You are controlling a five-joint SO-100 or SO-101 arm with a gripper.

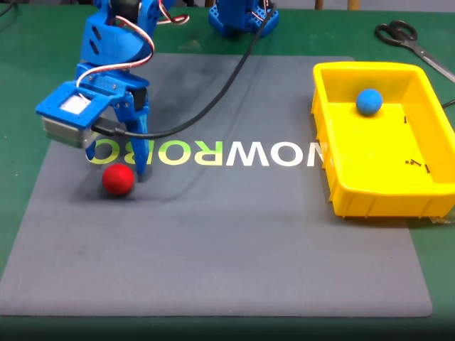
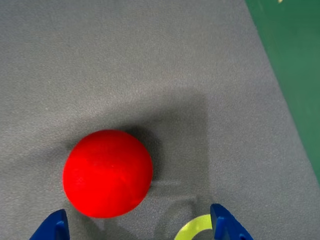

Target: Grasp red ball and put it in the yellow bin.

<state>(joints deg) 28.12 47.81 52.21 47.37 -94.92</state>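
The red ball (image 2: 107, 173) is lying on the grey mat (image 2: 150, 75) just ahead of the tool (image 2: 140, 227), whose blue fingertips (image 2: 227, 227) are spread apart, gripping nothing.

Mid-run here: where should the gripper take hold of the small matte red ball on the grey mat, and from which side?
Grip the small matte red ball across its widest middle, descending from above. It is a plain sphere lying free on the grey mat, so no side is favoured. The open blue gripper probably needs shifting left in the wrist view to centre it.
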